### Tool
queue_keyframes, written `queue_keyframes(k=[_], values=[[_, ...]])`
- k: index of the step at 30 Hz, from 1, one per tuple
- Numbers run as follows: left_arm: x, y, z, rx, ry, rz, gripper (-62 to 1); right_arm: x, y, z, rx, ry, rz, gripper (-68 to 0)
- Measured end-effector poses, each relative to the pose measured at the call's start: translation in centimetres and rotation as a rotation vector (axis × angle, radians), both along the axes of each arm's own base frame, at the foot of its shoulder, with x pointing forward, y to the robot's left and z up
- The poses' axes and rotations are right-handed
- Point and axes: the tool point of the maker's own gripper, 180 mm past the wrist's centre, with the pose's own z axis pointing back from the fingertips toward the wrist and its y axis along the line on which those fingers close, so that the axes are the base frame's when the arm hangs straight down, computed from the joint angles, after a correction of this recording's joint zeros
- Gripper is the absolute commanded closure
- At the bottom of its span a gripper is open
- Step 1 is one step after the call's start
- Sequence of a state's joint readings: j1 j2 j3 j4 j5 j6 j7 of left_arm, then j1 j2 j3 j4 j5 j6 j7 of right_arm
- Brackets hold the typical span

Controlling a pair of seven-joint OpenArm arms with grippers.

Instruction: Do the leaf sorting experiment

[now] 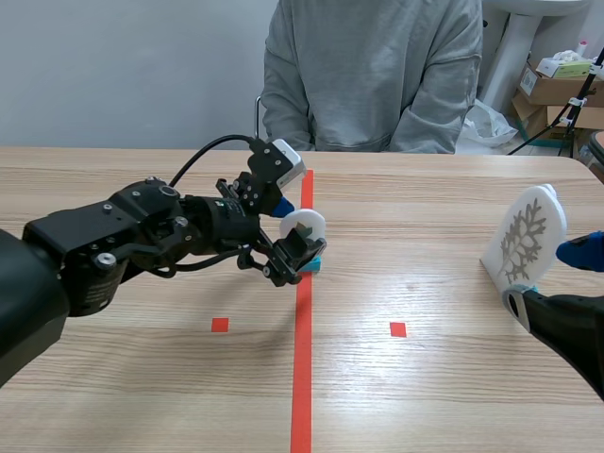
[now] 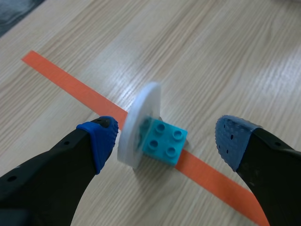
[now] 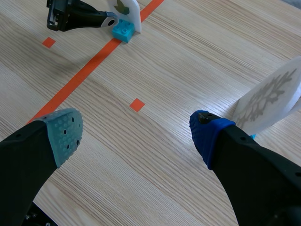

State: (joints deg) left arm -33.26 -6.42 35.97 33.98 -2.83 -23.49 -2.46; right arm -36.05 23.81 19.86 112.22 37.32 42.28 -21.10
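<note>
Leftmost, the left arm reaches in to the table's [image 1: 425,396] middle. Its pincer [image 2: 167,141] is spread around the first specimen. One blue pad [image 2: 101,141] lies just beside the face of the white disc [image 2: 141,117]. The other pad [image 2: 233,141] stands well apart, beyond the teal brick [image 2: 165,141].

The disc stands on edge, touching the brick, which probably serves as its foot. Both rest on the long tape line [image 1: 302,368]. Standing upright, the disc offers two flat faces to the pads, so this looks like the approach to a pinch that is not yet made. The disc carries a dark figure, too small to identify. Two small tape squares, a left one [image 1: 219,325] and a right one [image 1: 397,329], lie nearer the robot on either side of the line. They may mark sorting places, though nothing shows this for certain.

At far centre, a person [image 1: 373,75] in a grey top sits across the table.

To the right stands the white plaque [image 1: 524,236], which bears a grey branching pattern. It leans slightly on a small blue base that is barely visible. The tilt keeps its pattern readable from the robot's side.

Rightmost, the right pincer [image 3: 136,133] is spread wide and holds nothing. The plaque stands just beyond its blue-padded finger [image 3: 209,134], outside the gap, so this arm appears to be waiting.
</note>
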Motion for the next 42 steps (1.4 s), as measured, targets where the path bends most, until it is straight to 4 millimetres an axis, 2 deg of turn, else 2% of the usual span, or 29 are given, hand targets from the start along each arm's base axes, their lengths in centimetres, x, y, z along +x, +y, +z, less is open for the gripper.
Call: queue_keyframes(k=[7,22,35,37,42], values=[[0.58,-0.55,-0.71,0.045,-0.013,0.011,-45.4,0.0,0.0,0.0,0.0,0.0,0.0,-46.6],[0.77,-0.83,-0.73,0.094,-0.053,-0.01,-44.9,0.0,0.0,0.0,0.0,0.0,0.0,-46.6],[0.77,-0.83,-0.73,0.094,-0.053,-0.01,-14.4,0.0,0.0,0.0,0.0,0.0,0.0,-46.6],[0.77,-0.83,-0.73,0.094,-0.053,-0.01,-11.7,0.0,0.0,0.0,0.0,0.0,0.0,-46.6],[0.76,-0.84,-0.73,0.093,-0.052,-0.01,-11.4,0.0,0.0,0.0,0.0,0.0,0.0,-46.6]])
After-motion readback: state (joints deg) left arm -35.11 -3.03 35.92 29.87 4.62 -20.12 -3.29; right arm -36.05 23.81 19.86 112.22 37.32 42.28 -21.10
